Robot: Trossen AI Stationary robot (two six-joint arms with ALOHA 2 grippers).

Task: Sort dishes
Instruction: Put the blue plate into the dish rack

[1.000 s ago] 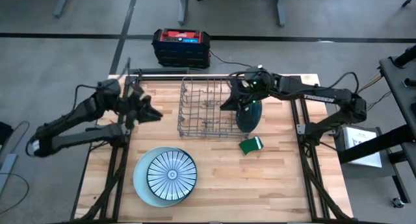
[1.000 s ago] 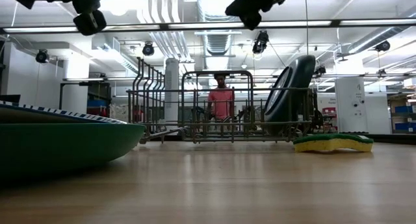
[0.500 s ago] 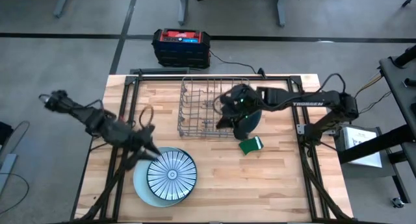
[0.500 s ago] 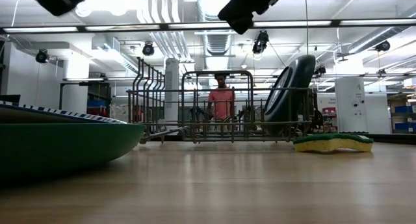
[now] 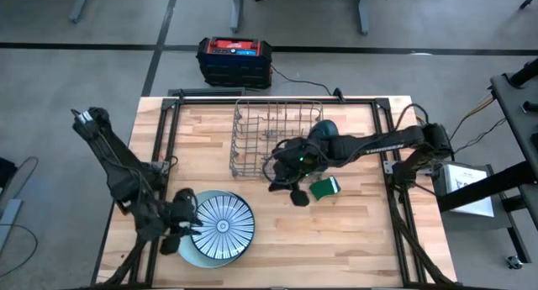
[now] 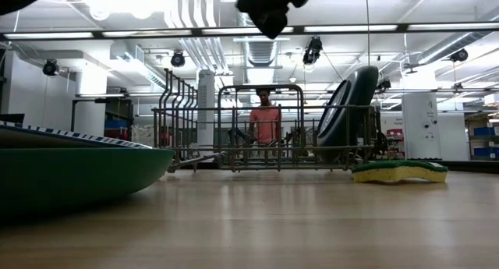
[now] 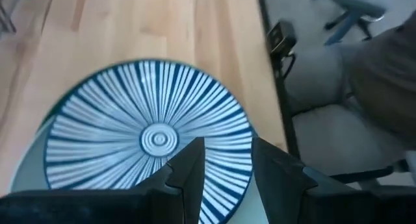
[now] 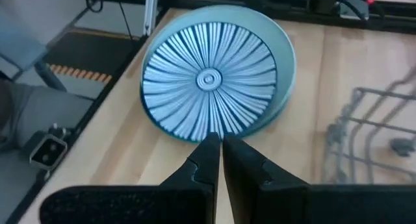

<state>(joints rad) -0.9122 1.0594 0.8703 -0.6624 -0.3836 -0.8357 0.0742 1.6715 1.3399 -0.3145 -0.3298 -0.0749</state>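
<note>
A blue-and-white striped plate [image 5: 221, 225] lies on top of a stack whose pale blue-white plate rim [image 8: 284, 62] shows under it, near the table's front left. In the low view a green dish [image 6: 70, 175] sits low in that stack. A dark teal plate [image 5: 326, 140] stands on edge in the grey wire rack [image 5: 269, 143]. My left gripper [image 7: 227, 165] hovers open above the stack's left edge, touching nothing. My right gripper [image 8: 218, 152] is shut and empty, in the air just in front of the rack, pointing at the stack.
A green sponge [image 5: 324, 187] lies right of my right gripper, in front of the rack. A red-and-black box [image 5: 234, 59] sits on the floor beyond the far edge. A person [image 6: 266, 121] stands far behind the rack. Bare wood lies along the front right.
My left gripper has swung from the table's far left toward the near edge, turning as it went, and now hangs over the plate stack. My right gripper has gone from the rack's right end toward the near left, slightly down. The teal plate has stayed in the rack.
</note>
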